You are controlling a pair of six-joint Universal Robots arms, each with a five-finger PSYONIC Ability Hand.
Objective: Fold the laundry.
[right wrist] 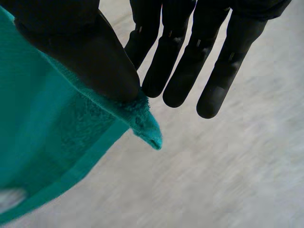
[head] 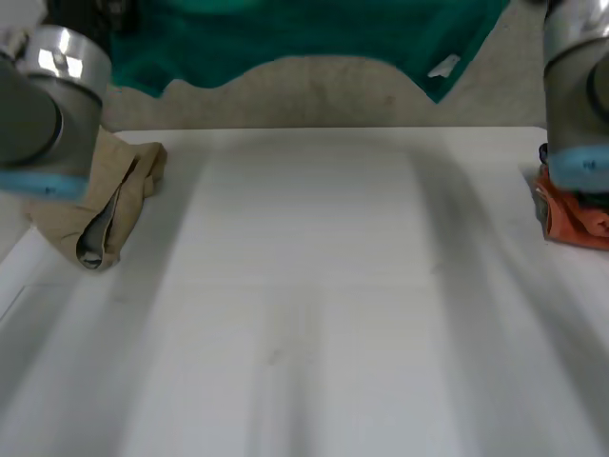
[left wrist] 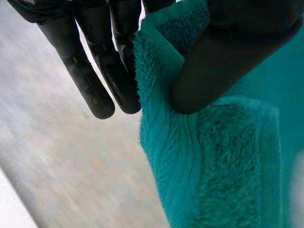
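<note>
Teal towel (head: 314, 33), the piece in work, hangs in the air at the far edge of the white table (head: 314, 286), stretched between my two hands. Reading from the near side outward: the near and middle spans of the table lie bare. Farther on, a folded tan garment (head: 119, 205) rests at the left margin, partly under my left arm (head: 48, 105), and a bunched orange cloth (head: 571, 224) lies at the right margin below my right arm (head: 576, 86). Farthest, the towel's lower edge droops unevenly, with a white label (head: 444, 67) near its right end. My left hand (left wrist: 228, 57) pinches a thick folded edge of the towel between its thumb and straight fingers. My right hand (right wrist: 90, 52) pinches a corner in the same way, and the tip of that corner pokes out just past the thumb. I judge the step in hand to be spreading the towel so it can be laid flat. To do it well, I should draw my hands apart until the sag is gone, hold them level, and lower the hanging edge onto the bare middle span first. The towel should land between the tan garment and the orange cloth and touch neither. The right pinch holds little cloth and could slip under tension.
</note>
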